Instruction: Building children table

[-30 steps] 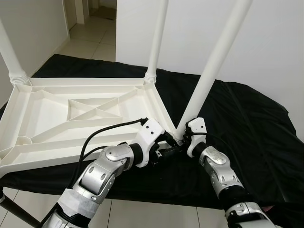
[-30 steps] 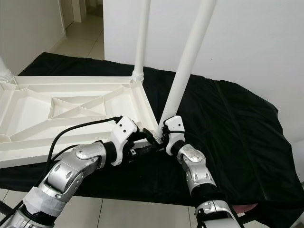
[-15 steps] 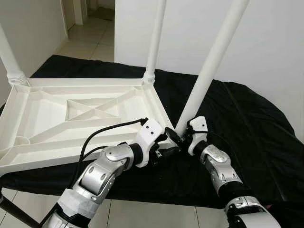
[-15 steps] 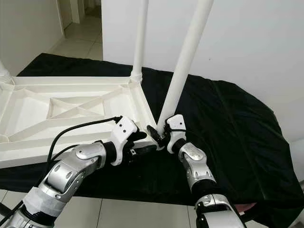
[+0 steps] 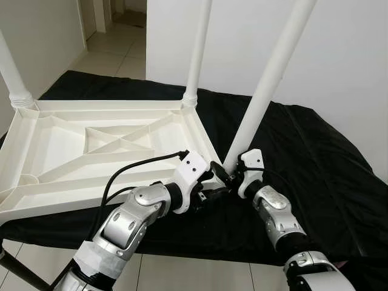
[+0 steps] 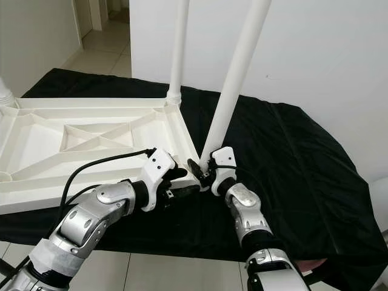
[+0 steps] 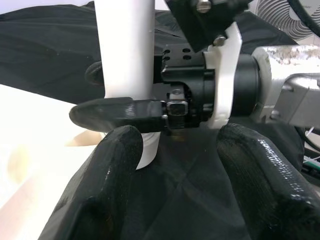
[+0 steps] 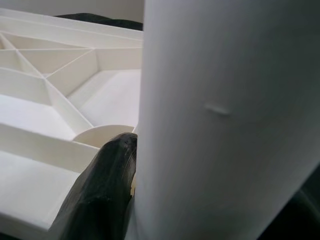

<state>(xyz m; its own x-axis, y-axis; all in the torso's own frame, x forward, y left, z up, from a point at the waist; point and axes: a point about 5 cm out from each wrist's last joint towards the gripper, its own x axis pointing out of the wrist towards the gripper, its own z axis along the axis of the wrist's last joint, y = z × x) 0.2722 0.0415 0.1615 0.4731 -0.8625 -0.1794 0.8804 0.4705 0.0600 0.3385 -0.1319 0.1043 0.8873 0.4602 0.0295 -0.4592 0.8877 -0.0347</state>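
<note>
A white plastic table top [image 5: 109,104] lies upside down on a black cloth. Two white legs stand in its far corners [image 5: 197,48] [image 5: 12,73]. My right gripper [image 5: 225,174] is shut on the lower end of a third leg [image 5: 267,91], which leans to the right over the top's near right corner. In the right wrist view this leg [image 8: 225,125] stands beside a round socket [image 8: 102,134]. My left gripper [image 5: 212,187] is open right beside it, its fingers [image 7: 100,190] spread and touching nothing.
The black cloth [image 5: 315,157] covers a low platform whose front edge runs just under my arms. A white wall stands close behind it. Tiled floor [image 5: 115,42] leads to a doorway at the far left. An empty socket [image 5: 30,179] sits at the top's near left corner.
The right gripper has turned its fingers towards the left gripper and drawn the held leg slightly more upright over the corner. The left arm has stayed put.
</note>
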